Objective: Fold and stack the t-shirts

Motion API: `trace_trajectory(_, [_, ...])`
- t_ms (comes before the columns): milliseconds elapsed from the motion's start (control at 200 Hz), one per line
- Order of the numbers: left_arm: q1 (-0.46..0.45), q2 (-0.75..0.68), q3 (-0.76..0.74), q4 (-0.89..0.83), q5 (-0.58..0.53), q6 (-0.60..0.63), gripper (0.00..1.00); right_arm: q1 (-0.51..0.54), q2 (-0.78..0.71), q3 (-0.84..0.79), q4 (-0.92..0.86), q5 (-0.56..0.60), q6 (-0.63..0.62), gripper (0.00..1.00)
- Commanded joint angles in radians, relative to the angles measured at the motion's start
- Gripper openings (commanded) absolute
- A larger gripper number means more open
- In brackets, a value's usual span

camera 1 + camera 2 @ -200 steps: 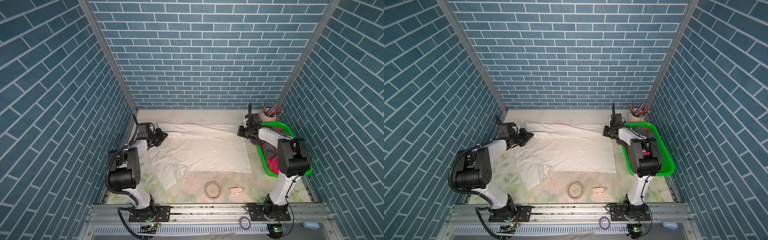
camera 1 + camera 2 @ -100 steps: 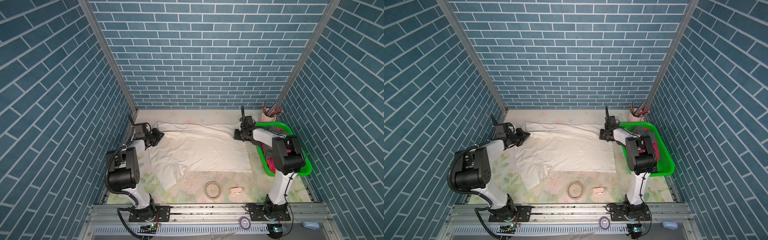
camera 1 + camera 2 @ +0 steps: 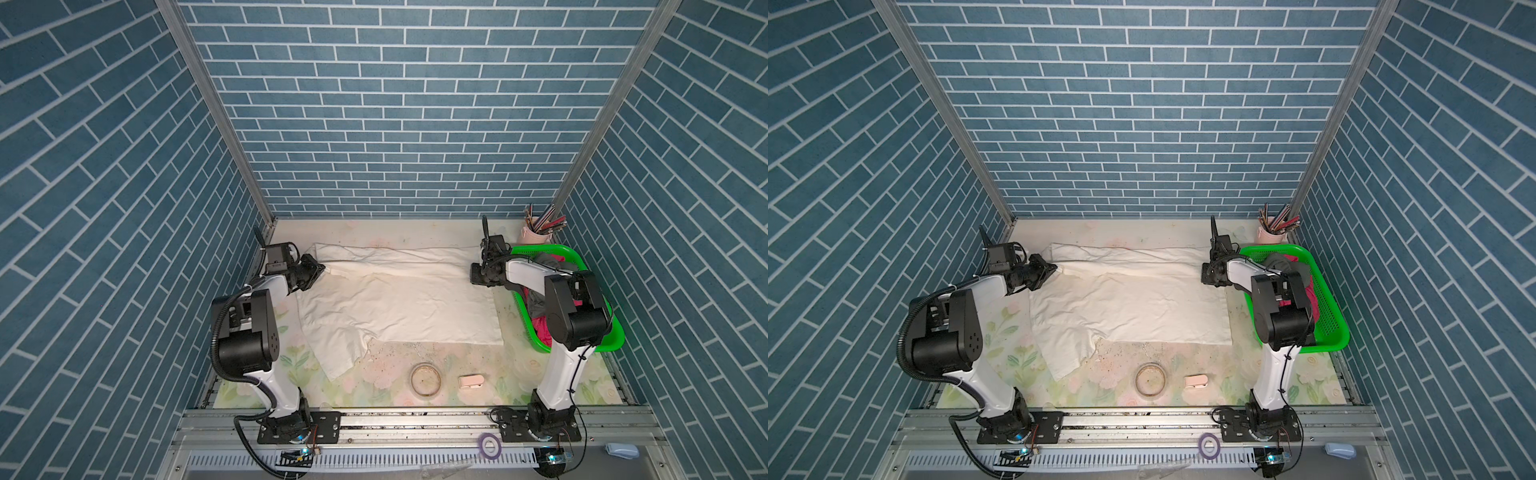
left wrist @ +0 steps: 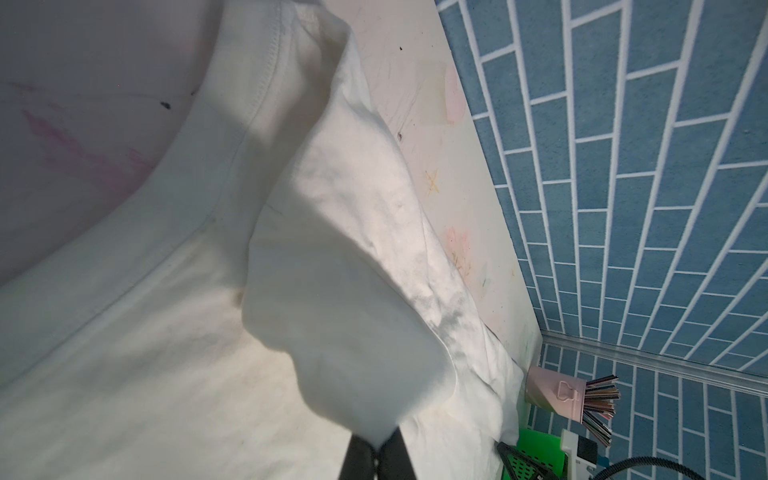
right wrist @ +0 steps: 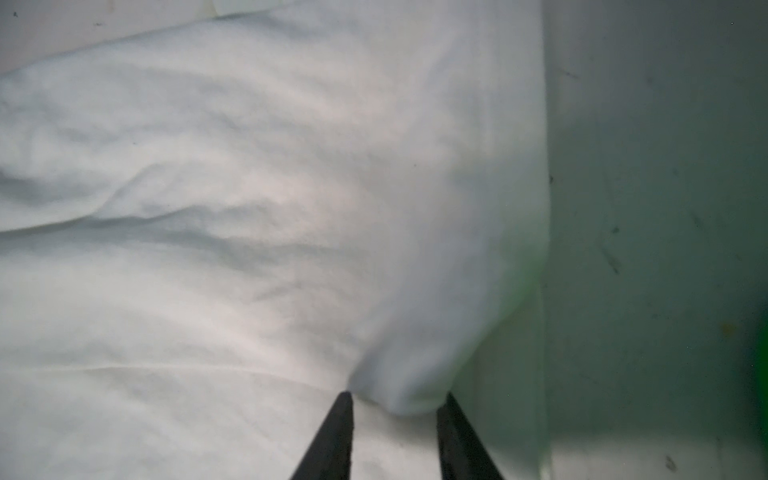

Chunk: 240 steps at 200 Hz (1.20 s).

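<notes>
Blue brick-patterned walls enclose a pale floral tabletop (image 3: pixel 415 232), where the large cream-white cotton t-shirt (image 3: pixel 399 299) lies spread across the middle, its far strip folded over. A second ago the right gripper (image 5: pixel 395 415) was clamped on the far right edge. Its jaws now stand apart, with a limp bulge of cloth between them. The left gripper (image 4: pixel 376 449) remains pinched on the far left fold, so this fold looks to be being laid down. The dark grey and magenta shirts (image 3: pixel 540 324) wait in the bright green plastic mesh basket (image 3: pixel 602 349) on the right. No writing or brand is readable.
</notes>
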<state>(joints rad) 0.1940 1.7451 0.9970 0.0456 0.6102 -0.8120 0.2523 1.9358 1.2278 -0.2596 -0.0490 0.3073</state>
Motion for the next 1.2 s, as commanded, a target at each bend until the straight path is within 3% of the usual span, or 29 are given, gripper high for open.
trace_trajectory(0, [0.01, 0.014, 0.03, -0.034, -0.013, 0.022, 0.0, -0.002, -0.023, 0.031, -0.046, 0.005, -0.015, 0.39])
trace_trajectory(225, [0.01, 0.013, 0.028, -0.056, -0.012, 0.042, 0.0, -0.001, -0.066, 0.069, -0.107, 0.048, -0.019, 0.64])
trace_trajectory(310, [0.01, 0.017, 0.025, -0.05, -0.008, 0.04, 0.0, 0.001, -0.095, 0.051, -0.092, 0.05, 0.0, 0.66])
trace_trajectory(350, [0.01, 0.022, 0.029, -0.047, -0.004, 0.038, 0.0, 0.003, -0.101, 0.045, -0.083, 0.054, 0.011, 0.71])
trace_trajectory(485, [0.01, 0.027, 0.038, -0.047, -0.001, 0.037, 0.0, 0.001, -0.126, -0.03, 0.025, -0.036, 0.153, 0.73])
trace_trajectory(510, [0.009, 0.028, 0.04, -0.049, -0.001, 0.039, 0.0, 0.002, -0.137, -0.058, 0.069, -0.063, 0.188, 0.8])
trace_trajectory(575, [0.009, 0.03, 0.045, -0.053, 0.0, 0.043, 0.0, 0.004, -0.16, -0.119, 0.185, -0.13, 0.272, 0.85])
trace_trajectory(770, [0.01, 0.039, 0.054, -0.057, 0.016, 0.045, 0.0, 0.042, -0.134, -0.116, 0.275, -0.178, 0.419, 0.88])
trace_trajectory(1195, [0.01, 0.04, 0.069, -0.058, 0.025, 0.047, 0.0, 0.051, -0.17, -0.231, 0.356, -0.065, 0.561, 0.9])
